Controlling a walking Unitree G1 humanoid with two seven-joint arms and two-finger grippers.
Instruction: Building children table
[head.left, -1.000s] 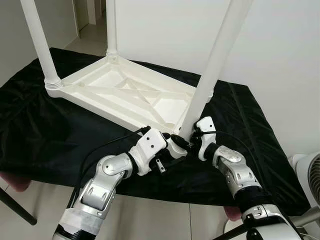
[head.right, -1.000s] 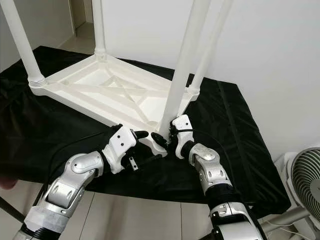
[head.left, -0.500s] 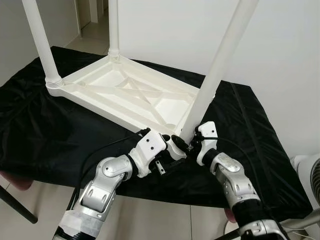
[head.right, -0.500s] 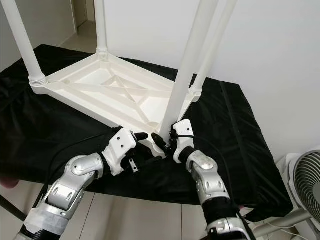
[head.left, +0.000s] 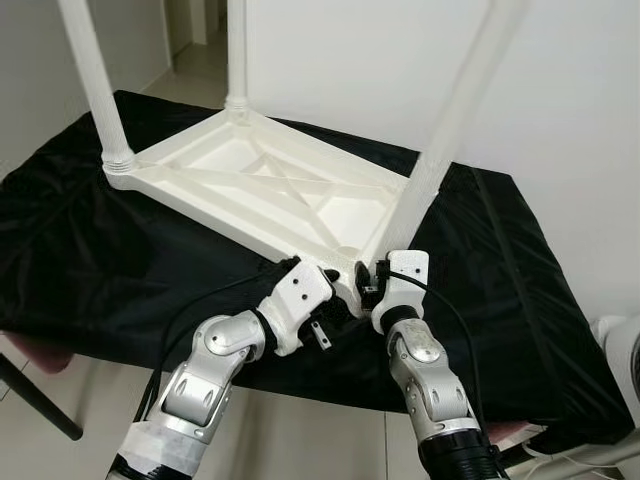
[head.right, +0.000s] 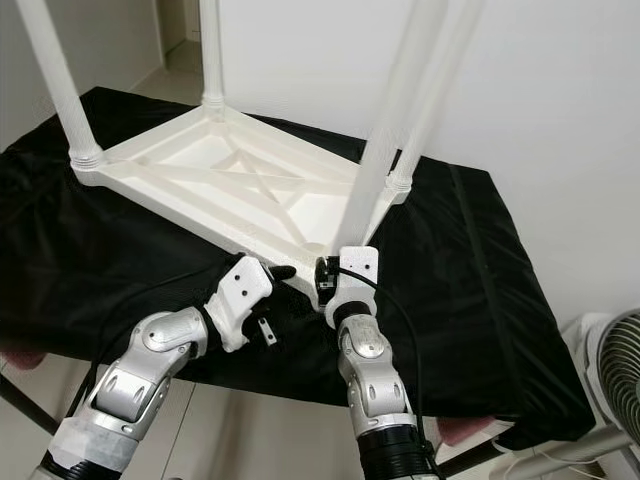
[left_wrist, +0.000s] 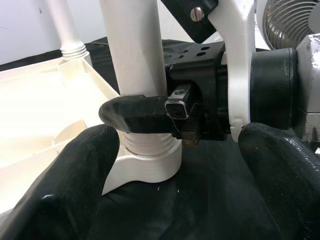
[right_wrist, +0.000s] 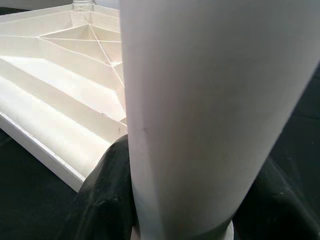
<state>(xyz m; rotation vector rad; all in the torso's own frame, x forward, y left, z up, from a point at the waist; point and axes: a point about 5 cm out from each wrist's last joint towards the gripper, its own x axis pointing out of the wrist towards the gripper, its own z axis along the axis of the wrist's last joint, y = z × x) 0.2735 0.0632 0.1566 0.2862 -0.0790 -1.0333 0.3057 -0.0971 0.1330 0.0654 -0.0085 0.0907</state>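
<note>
White tabletop lies upside down on the black cloth, near corner close to the cloth's front edge; no readable writing or labels anywhere. Right gripper is clamped round the base of the near leg, which stands tilted in its corner socket. Left gripper sits just beside that socket, fingers spread, holding nothing.

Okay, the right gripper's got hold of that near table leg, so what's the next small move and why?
Probably keep twisting the near leg into its corner socket. The right gripper is clamped round its base, threads still show above the socket in the left wrist view, and the left gripper waits open beside it.
</note>
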